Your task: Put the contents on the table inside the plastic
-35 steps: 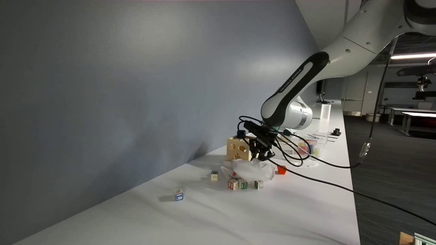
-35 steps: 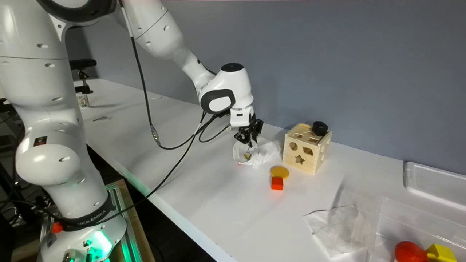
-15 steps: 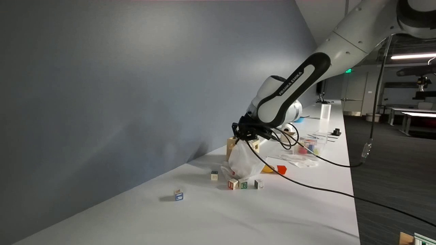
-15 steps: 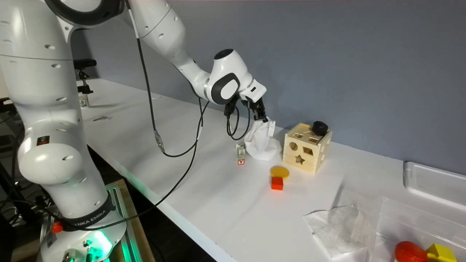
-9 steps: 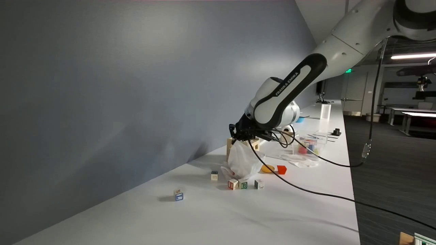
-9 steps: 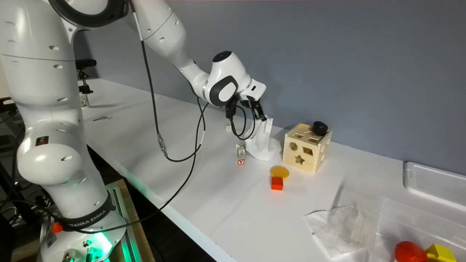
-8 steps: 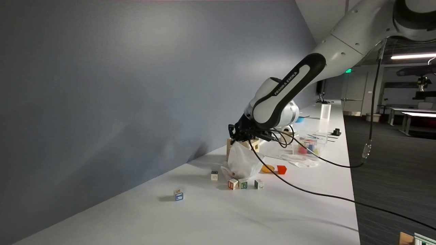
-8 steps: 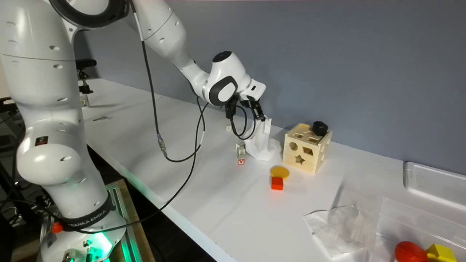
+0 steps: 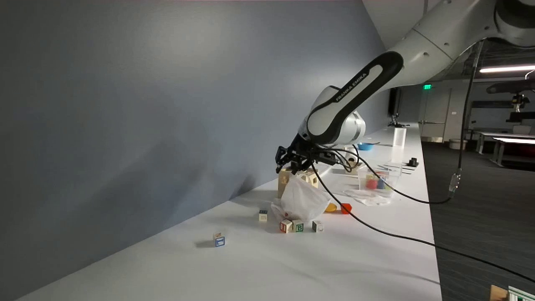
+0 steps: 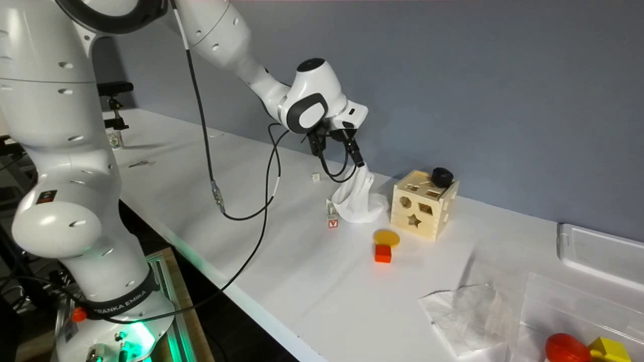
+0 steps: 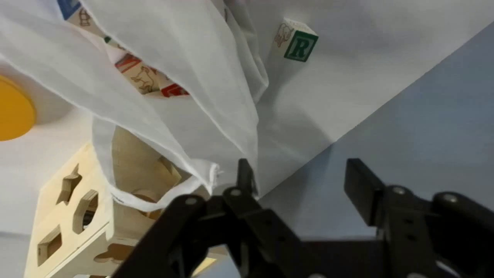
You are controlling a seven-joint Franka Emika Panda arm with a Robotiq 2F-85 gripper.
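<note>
1. In an exterior view, the gripper hangs just over the top of the white plastic bag, which stands puffed up on the table. Three letter blocks sit along its near side, a single block just to its left, and a blue-lettered block well apart, farther left and nearer. To the bag's right lie a yellow disc and an orange block; the wooden shape box stands on the far side.

2. In an exterior view, the bag's peak reaches the fingertips; I cannot tell whether they touch. Right of the bag is the wooden shape box, with a black round piece on top. Near right, a crumpled sheet lies beside a clear box.

3. In the wrist view, the fingers stand wide apart, the grey wall showing through the gap. The bag's edge runs up beside one finger. Letter blocks show between the bag's folds, whether inside or beyond I cannot tell. A block marked R sits outside the bag.
</note>
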